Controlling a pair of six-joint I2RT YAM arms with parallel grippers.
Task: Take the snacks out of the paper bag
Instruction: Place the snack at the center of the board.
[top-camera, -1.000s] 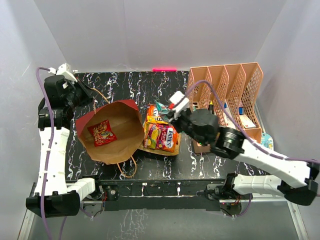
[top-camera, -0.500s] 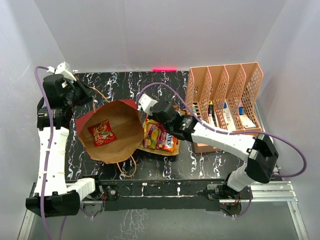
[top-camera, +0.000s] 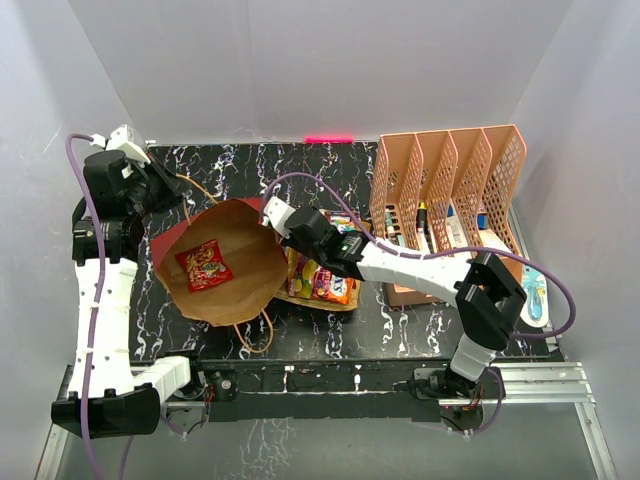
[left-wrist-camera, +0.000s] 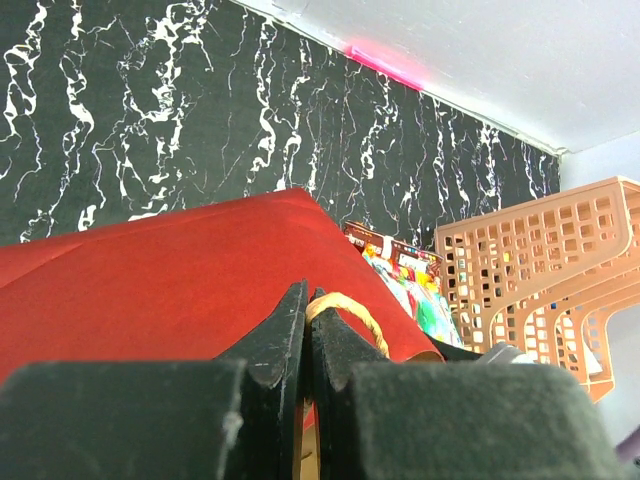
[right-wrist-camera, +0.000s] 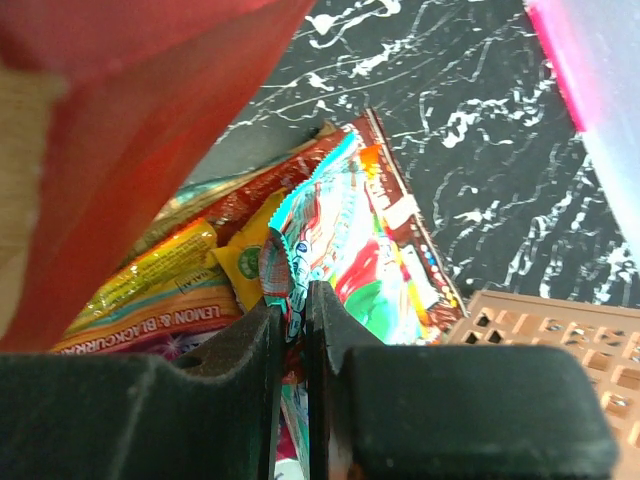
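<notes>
A black counter with white marble-like veining (top-camera: 330, 165) fills the middle of the scene, seen from above. Plain white panels close it in on three sides. A white back wall (top-camera: 320, 70) rises from the counter's far edge. A white left wall (top-camera: 40, 100) and a white right wall (top-camera: 590, 120) stand along its two sides. A short bright pink strip (top-camera: 329, 138) lies along the counter's far edge, at the foot of the back wall. On the counter's far right corner stands a peach plastic mesh file organiser with four upright slots (top-camera: 450, 165). A silver metal rail (top-camera: 545, 372) runs by the counter's near right edge. Beyond the near edge lies a smooth grey surface (top-camera: 300, 450), lower than the counter. The light is soft and even.
</notes>
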